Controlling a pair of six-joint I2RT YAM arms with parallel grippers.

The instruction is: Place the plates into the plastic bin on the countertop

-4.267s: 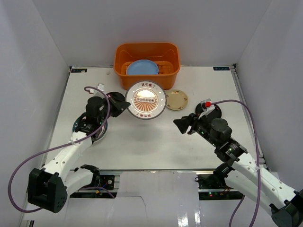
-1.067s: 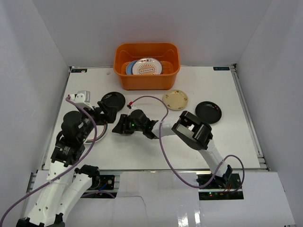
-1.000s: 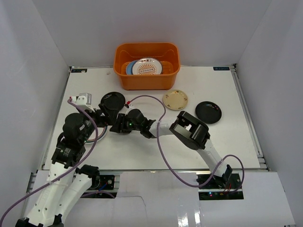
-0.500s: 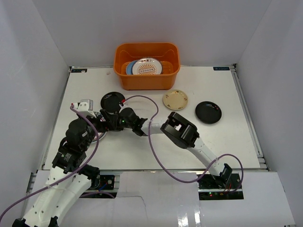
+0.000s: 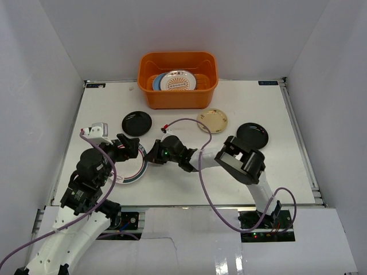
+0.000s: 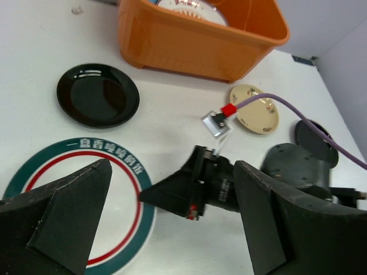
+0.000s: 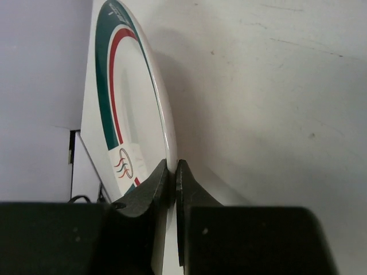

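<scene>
Well apart from the plastic bin (image 5: pixel 178 98), on its near side, the green-ringed plate (image 5: pixel 135 168) was seen on the worktop (image 5: pixel 287 172), rim clamped by the right fingers (image 5: pixel 150 158), left fingers (image 5: pixel 127 146) held apart above it.

**Non-task items: enclosure and fittings**

1. Left wall panel (image 5: pixel 40 74), back wall panel (image 5: pixel 183 28), right wall panel (image 5: pixel 338 74): white, plain, matte.
2. Far-left label (image 5: pixel 96 85), far-right label (image 5: pixel 268 83): small, dark, lying flat at the foot of the back wall panel.
3. Near rail (image 5: pixel 183 212): silver metal, running along the near edge.
4. Side rail (image 5: pixel 299 143): silver metal, running down the right side.
5. Glossy white surface (image 5: pixel 189 255): reflective, below the near rail.
</scene>
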